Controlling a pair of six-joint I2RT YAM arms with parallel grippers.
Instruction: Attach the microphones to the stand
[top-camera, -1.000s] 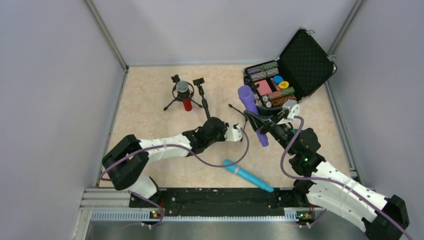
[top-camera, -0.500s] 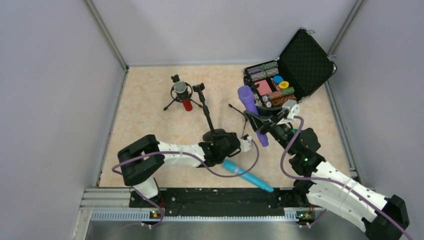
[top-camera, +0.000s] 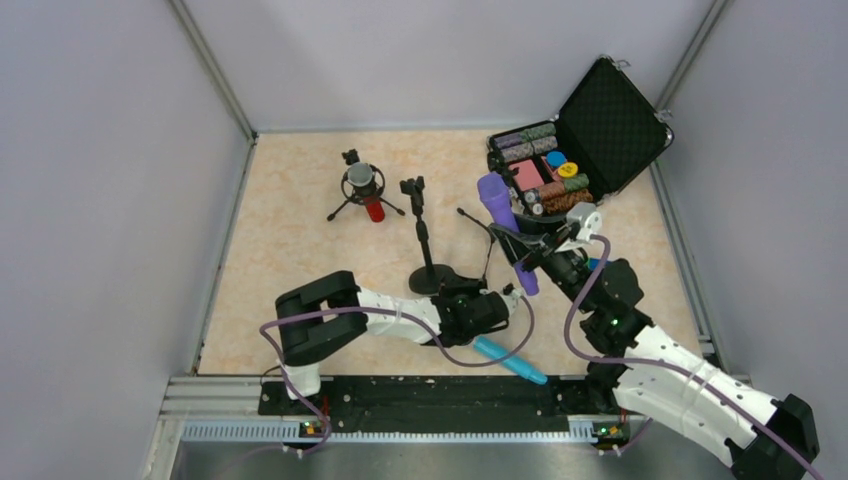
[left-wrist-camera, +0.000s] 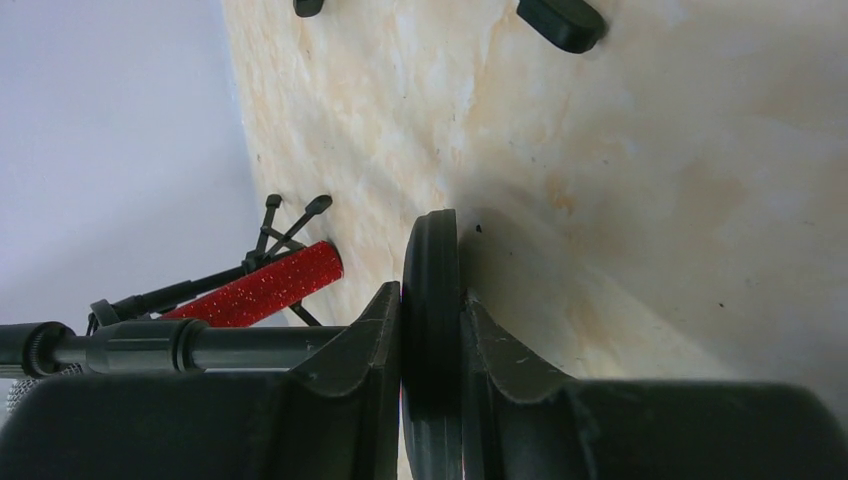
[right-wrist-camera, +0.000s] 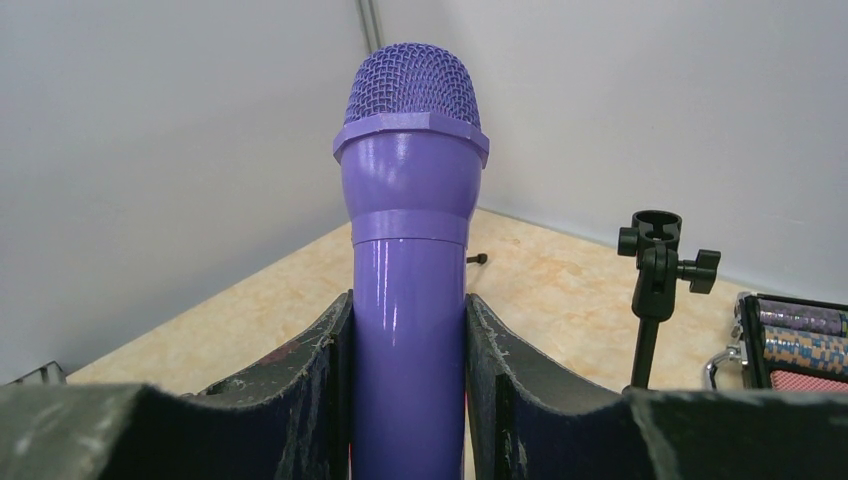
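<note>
My left gripper (top-camera: 452, 297) is shut on the round black base (left-wrist-camera: 430, 270) of a pole stand (top-camera: 420, 232), whose empty clip (top-camera: 413, 187) points up. In the left wrist view the fingers (left-wrist-camera: 385, 320) pinch the disc's edge. My right gripper (top-camera: 524, 252) is shut on the purple microphone (top-camera: 497, 205), holding it above the table, head up (right-wrist-camera: 410, 200). The stand's clip (right-wrist-camera: 657, 245) shows to its right in the right wrist view. The glittery red microphone (top-camera: 370, 192) sits in a small tripod stand at the back; it also shows in the left wrist view (left-wrist-camera: 265, 285). The light blue microphone (top-camera: 508, 360) lies near the front edge, partly under my left gripper.
An open black case (top-camera: 600, 130) with poker chips stands at the back right. A thin black rod (top-camera: 474, 224) lies beside the purple microphone. Grey walls close in the left, back and right sides. The black rail (top-camera: 420, 395) runs along the near edge.
My left arm has dragged the pole stand by its base toward the near right, and the pole now stands more upright. The right arm with the purple microphone has hardly moved.
</note>
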